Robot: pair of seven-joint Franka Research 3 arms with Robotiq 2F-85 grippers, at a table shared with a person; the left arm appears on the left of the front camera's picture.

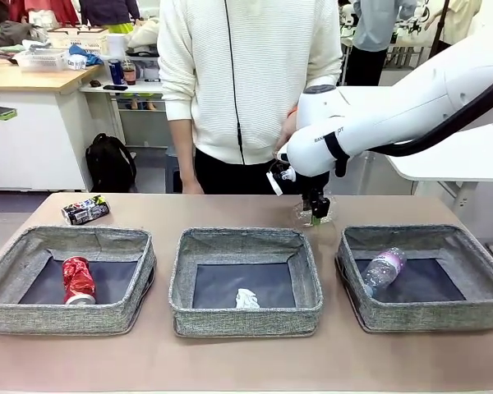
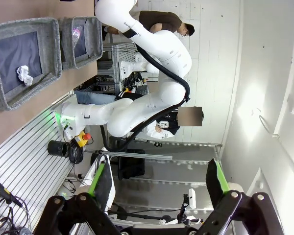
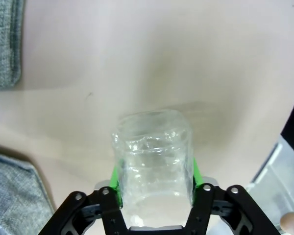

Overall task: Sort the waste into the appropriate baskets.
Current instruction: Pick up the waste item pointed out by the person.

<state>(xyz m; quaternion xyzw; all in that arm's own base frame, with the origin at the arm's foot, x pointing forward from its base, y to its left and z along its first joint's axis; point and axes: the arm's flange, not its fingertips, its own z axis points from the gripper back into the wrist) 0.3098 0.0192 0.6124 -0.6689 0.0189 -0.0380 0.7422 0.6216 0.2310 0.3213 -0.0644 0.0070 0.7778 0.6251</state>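
Right gripper pinches the clear crushed plastic bottle across its body, on the table behind the gap between the middle and right baskets; expect it light, thin-walled and slippery, so you should squeeze gently mid-body.

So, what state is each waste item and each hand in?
Red drink can: crumpled, in left grey fabric basket.
White paper ball: crumpled, in middle basket.
Small clear pink-labelled bottle: lying in right basket.
Dark multicoloured can: lying on table.
Clear crushed plastic bottle: clamped in right hand.
Left hand: open, empty.
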